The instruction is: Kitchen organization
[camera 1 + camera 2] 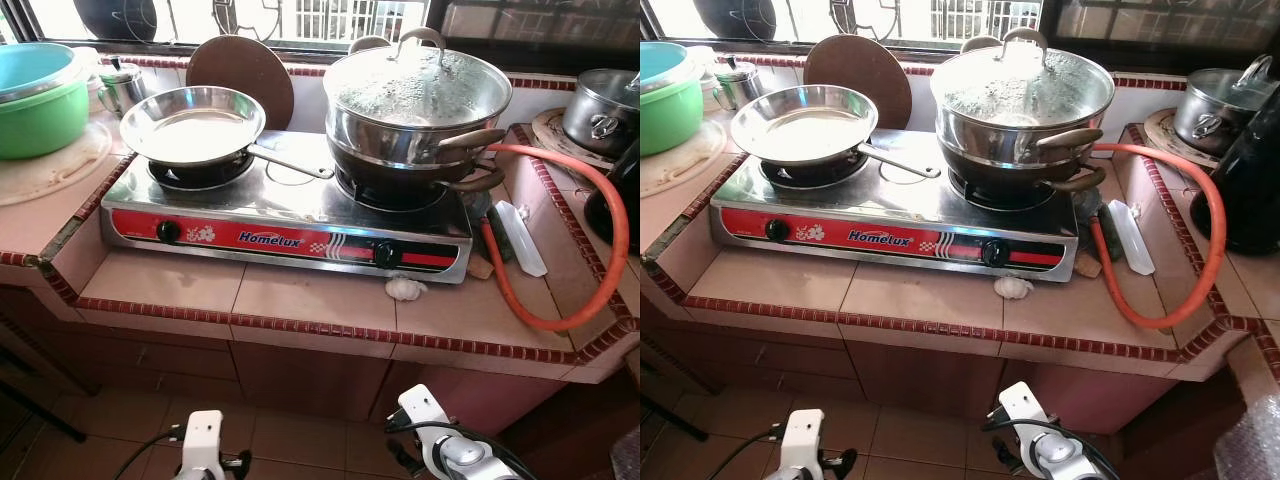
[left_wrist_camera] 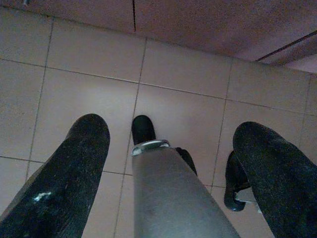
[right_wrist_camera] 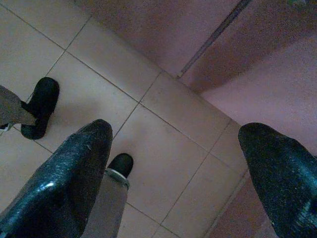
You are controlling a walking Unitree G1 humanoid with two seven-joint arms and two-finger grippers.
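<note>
Frying pan (image 1: pixel 190 122) and lidded pot (image 1: pixel 415 95) on stove (image 1: pixel 290 215), both hands (image 2: pixel 171 148) (image 3: pixel 173 148) spread apart, low.

The tiled ledge (image 1: pixel 300 300) in front of the stove (image 1: pixel 285 215) offers open access, interrupted by a small white lump (image 1: pixel 405 288), possibly garlic. The left burner is occupied by a frying pan (image 1: pixel 192 122) whose handle projects toward the stove centre. The right burner carries stacked pots (image 1: pixel 415 110) with handles protruding rightward. An orange hose (image 1: pixel 590 240) loops across the right counter. A green basin (image 1: pixel 40 100) blocks the far left.
</note>
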